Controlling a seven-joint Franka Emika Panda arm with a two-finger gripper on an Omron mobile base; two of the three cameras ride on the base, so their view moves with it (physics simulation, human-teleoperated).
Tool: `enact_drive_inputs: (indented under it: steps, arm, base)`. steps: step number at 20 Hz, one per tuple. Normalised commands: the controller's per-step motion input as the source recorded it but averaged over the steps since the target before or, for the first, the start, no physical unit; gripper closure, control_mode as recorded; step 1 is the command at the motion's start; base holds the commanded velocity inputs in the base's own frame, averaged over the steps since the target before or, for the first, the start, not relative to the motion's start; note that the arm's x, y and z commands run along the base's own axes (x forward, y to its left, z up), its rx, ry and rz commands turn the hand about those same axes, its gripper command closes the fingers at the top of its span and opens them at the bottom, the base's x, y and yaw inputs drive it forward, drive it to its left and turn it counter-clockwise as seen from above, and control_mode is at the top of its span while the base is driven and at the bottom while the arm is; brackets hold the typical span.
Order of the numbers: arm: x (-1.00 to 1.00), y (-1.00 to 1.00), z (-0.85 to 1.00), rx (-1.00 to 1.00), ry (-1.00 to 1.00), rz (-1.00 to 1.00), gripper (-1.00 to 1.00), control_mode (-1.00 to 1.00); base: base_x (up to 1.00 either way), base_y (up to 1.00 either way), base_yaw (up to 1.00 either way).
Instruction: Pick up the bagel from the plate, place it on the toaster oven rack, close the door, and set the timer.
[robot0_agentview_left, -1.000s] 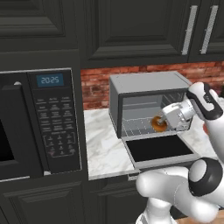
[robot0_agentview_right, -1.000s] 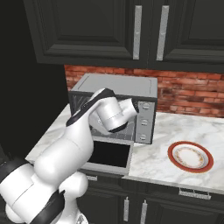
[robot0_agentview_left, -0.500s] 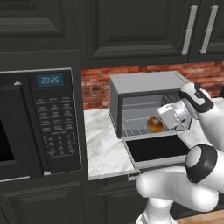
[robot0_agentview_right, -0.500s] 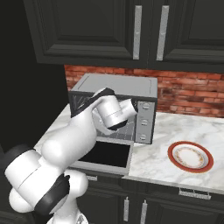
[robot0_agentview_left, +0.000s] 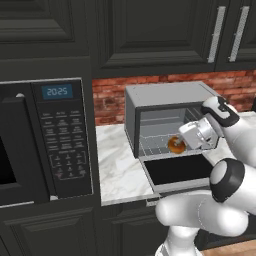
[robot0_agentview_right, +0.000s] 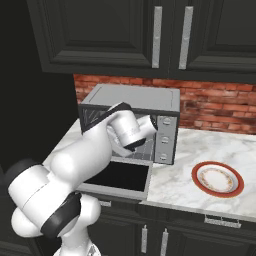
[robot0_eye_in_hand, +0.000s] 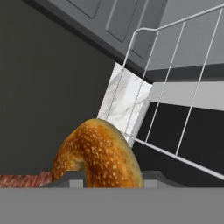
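Inside toaster oven (robot0_agentview_left: 165, 107), pincer (robot0_agentview_left: 181, 141) half-hides bagel (robot0_agentview_left: 175, 145).

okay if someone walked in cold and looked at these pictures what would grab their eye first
Probably the golden bagel held in the end effector, right at the mouth of the grey toaster oven, whose door hangs open and flat over the counter edge. Next, the red-rimmed plate sitting bare on the marble to the oven's right.
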Motion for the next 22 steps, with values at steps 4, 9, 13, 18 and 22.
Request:
enact_drive_inputs:
  steps: [4, 9, 13, 18, 22]
  arm:
    - [0.01, 0.00, -0.09, -0.01, 0.00, 0.00, 1.00, -1.00]
    - [0.05, 0.00, -0.10, 0.00, 0.00, 0.00, 1.00, -1.00]
    - [0.11, 0.00, -0.08, 0.00, 0.00, 0.00, 1.00, -1.00]
    - [0.22, 0.05, -0.01, 0.00, 0.00, 0.00, 1.00, -1.00]
    - [0.29, 0.07, 0.00, 0.00, 0.00, 0.00, 1.00, -1.00]
  base:
    - [0.00, 0.00, 0.00]
    - [0.00, 0.00, 0.00]
    - [0.00, 0.00, 0.00]
    - [0.00, 0.00, 0.00]
    - [0.00, 0.00, 0.00]
